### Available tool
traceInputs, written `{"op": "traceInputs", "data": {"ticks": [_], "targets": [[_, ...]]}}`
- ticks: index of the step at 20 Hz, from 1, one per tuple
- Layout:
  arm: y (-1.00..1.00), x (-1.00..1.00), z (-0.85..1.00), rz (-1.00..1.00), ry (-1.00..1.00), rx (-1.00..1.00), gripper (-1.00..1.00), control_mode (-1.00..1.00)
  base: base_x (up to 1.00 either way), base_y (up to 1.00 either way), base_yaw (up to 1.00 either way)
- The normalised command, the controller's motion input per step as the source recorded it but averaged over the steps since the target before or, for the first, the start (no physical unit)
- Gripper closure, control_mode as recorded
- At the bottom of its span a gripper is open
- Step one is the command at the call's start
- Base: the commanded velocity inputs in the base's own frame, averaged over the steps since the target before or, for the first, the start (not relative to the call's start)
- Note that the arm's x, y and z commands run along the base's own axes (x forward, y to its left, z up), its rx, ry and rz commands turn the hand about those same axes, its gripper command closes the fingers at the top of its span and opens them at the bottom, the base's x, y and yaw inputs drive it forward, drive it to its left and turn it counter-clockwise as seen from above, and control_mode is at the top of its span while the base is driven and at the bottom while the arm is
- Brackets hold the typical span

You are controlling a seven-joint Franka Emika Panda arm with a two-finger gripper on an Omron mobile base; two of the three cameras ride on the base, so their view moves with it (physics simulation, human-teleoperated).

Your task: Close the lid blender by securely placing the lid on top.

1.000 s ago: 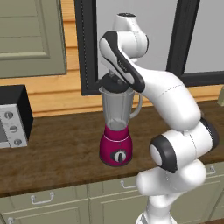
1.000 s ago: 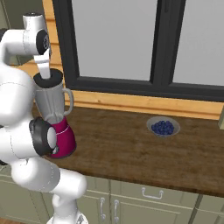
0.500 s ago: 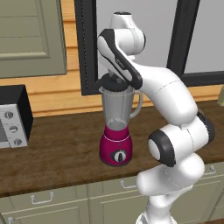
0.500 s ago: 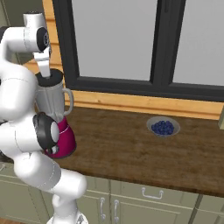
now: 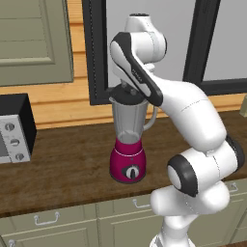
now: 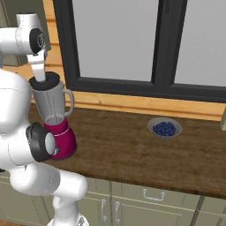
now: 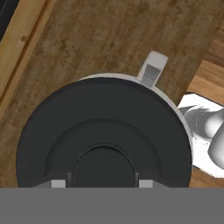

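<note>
I see the blender (image 5: 129,144) standing upright on the dark wooden counter (image 5: 62,166), its magenta base with the round black dial facing me in the left base view and the clear grey jar rising above it. The lid (image 7: 103,135) is held over the top of the jar, not yet seated, with part of the rim showing; in the hand view it appears as a black disc with a raised centre, and the jar's handle (image 7: 152,70) pokes out past its edge. My gripper (image 7: 103,183) is directly over the lid, its 2 fingertips (image 7: 58,183) pressed in against either side of the raised centre, so I read it as pinching the lid's knob. From the right base view the gripper (image 6: 39,77) comes straight down onto the jar top. A microwave (image 5: 14,130) stands on the counter well to the left of the blender, and a grey dish of blue bits (image 6: 164,128) lies well off to its right, near the window.
</note>
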Motion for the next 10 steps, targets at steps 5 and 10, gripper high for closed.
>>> {"op": "traceInputs", "data": {"ticks": [5,10], "targets": [[0.00,-0.21,0.00,0.00,0.00,0.00,1.00,-1.00,0.00,0.00,0.00],[0.00,0.00,-0.22,0.00,0.05,0.00,1.00,-1.00,0.00,0.00,0.00]]}}
